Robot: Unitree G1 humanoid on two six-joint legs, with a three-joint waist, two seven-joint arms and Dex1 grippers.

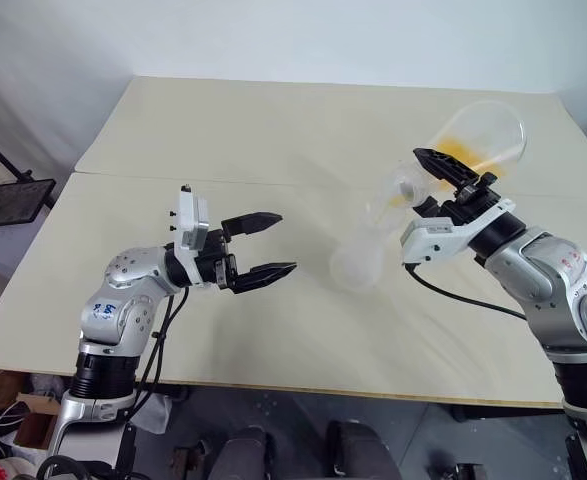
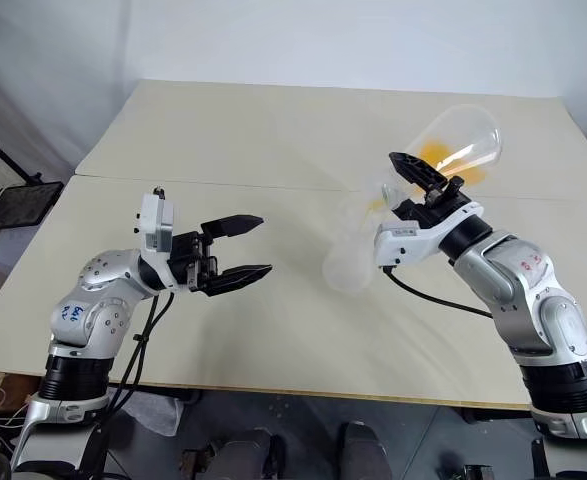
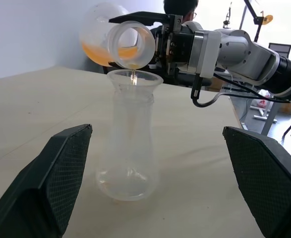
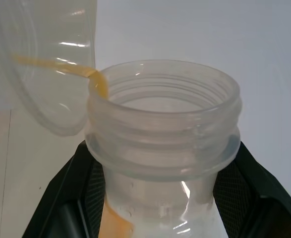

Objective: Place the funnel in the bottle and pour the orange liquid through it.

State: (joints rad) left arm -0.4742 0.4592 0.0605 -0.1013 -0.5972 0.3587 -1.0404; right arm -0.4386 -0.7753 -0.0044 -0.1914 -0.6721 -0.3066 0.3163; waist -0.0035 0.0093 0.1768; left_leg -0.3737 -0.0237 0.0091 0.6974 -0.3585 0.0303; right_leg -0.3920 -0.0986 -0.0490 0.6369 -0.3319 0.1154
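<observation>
On the left of my head view, my left gripper (image 1: 263, 245) hangs over the table (image 1: 273, 130) with its two black fingers spread wide, nothing between them, pointing across toward the centre. Just right of centre stands the bottle (image 1: 358, 262), frosted and upright on the tabletop, well apart from those released fingers. In my left wrist view I can see the funnel (image 3: 135, 82) seated in its neck, clear cone flaring above the rim. Moving right, my right gripper (image 1: 451, 180) is clenched around the neck of a clear flask (image 1: 478, 135), tipped over with its mouth just above the funnel. The orange liquid (image 1: 460, 150) pools along the low side of that tilted flask in the upper right, and a thin orange stream (image 3: 134, 74) drops from its lip into the funnel.
</observation>
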